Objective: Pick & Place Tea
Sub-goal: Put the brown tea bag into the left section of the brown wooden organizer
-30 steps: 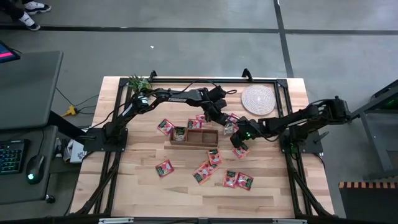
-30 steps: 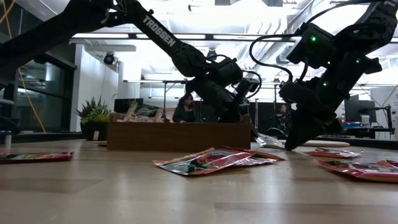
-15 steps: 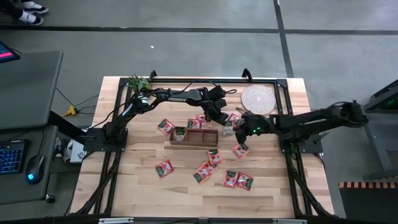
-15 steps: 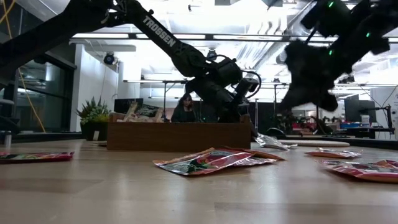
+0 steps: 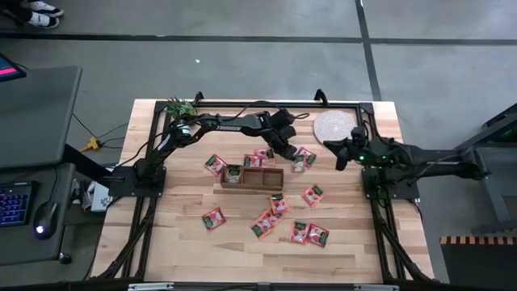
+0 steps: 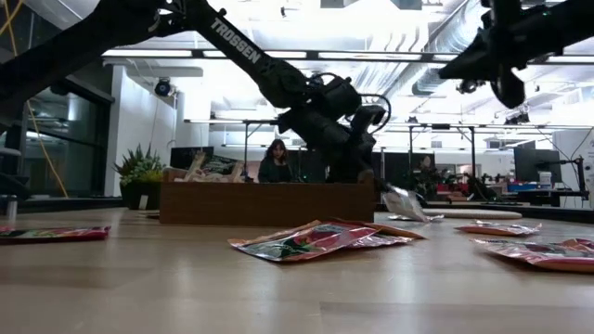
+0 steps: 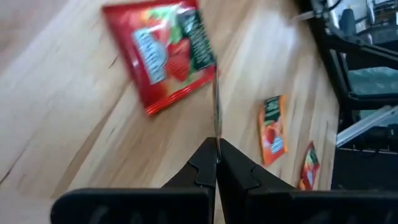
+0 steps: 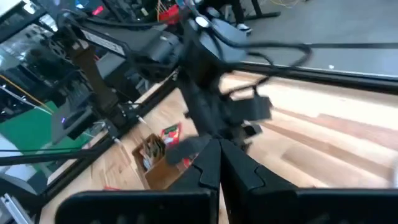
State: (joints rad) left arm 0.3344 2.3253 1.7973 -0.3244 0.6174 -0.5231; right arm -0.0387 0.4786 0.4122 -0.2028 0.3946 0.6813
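Small red-and-green tea sachets lie scattered on the table, among them one [image 5: 313,195] to the right of the long wooden box [image 5: 252,176], several [image 5: 279,217] near the front and one [image 5: 214,165] on the left. More sachets stand in the box's left compartment [image 5: 233,172]. My left gripper [image 5: 294,158] is just off the box's far right corner, shut on one sachet [image 6: 405,202]. My right gripper [image 5: 340,155] hangs high over the table's right side, shut, with nothing in it [image 8: 219,149]. My left gripper pinches the sachet by one edge [image 7: 216,134] between its two fingertips, slanting down from the table's left. In the wrist view the sachet shows edge-on as a thin line running on from the tips. In the low view it hangs tilted below the fingers. Whether its lower corner [image 6: 422,217] touches the table, I cannot tell.
A round woven mat [image 5: 334,128] lies at the far right, a small green plant [image 5: 181,107] at the far left corner. Another sachet [image 7: 165,56] lies flat just beyond my left gripper. Bare wood [image 5: 186,250] shows at the near left.
My right gripper has risen from just above the sachet right of the box and drawn back toward the table's right edge, tipping from pointing down to nearly level; it has stayed shut and that sachet stays on the table. The sachet in my left gripper has come up a little.
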